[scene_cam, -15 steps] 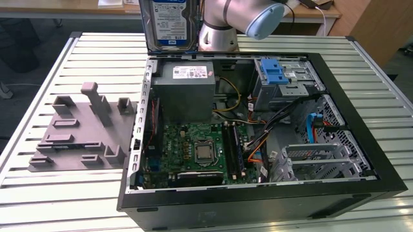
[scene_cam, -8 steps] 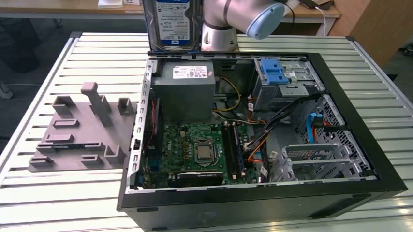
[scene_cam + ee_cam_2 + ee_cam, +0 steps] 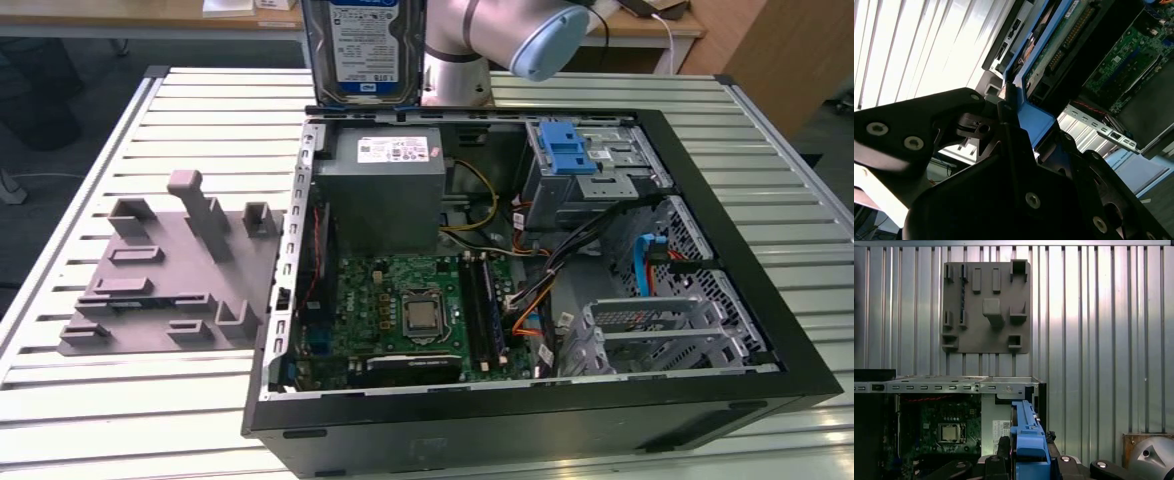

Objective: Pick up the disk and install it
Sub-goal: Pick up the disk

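Disk (image 3: pixel 363 45) clamped edgewise in claw (image 3: pixel 1028 452), aloft just outside open computer case (image 3: pixel 534 425) (rail grip looks narrow); tilt could snag loose cables (image 3: pixel 531 300) near drive cage (image 3: pixel 587 170).

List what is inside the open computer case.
Visible inside the case: a grey power supply box, green motherboard with its processor, a metal cage with a blue latch, and cables. Whatever lies under the box is covered. The claw holds the disk outside it.

I see the flat silver metal disk (image 3: pixel 363 55) with a blue-and-white label (image 3: pixel 360 30) and blue rails (image 3: pixel 1029 440). My ribbed metal bench (image 3: pixel 120 410) is pale and striped; the moulded plastic fixture plate (image 3: pixel 147 290) is grey.
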Robot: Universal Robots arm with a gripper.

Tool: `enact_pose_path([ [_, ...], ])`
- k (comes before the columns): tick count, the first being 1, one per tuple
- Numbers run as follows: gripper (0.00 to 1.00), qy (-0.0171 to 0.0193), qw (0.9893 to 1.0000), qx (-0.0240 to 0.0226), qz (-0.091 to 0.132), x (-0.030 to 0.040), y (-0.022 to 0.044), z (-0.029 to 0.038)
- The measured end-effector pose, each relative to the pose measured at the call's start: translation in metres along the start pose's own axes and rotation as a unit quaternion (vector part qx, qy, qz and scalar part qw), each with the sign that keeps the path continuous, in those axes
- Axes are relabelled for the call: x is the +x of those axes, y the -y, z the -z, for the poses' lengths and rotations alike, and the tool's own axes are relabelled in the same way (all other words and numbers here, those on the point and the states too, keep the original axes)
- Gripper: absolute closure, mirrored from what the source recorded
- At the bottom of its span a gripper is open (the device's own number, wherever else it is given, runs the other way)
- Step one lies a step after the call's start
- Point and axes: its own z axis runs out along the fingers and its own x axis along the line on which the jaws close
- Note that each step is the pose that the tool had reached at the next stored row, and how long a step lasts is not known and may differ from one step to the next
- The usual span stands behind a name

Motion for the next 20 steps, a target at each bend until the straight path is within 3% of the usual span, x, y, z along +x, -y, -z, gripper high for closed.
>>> enact_pose_path([
  [20, 0.64, 0.0, 1.0, 0.0, 0.0, -0.0002, 0.0141, 0.0001],
])
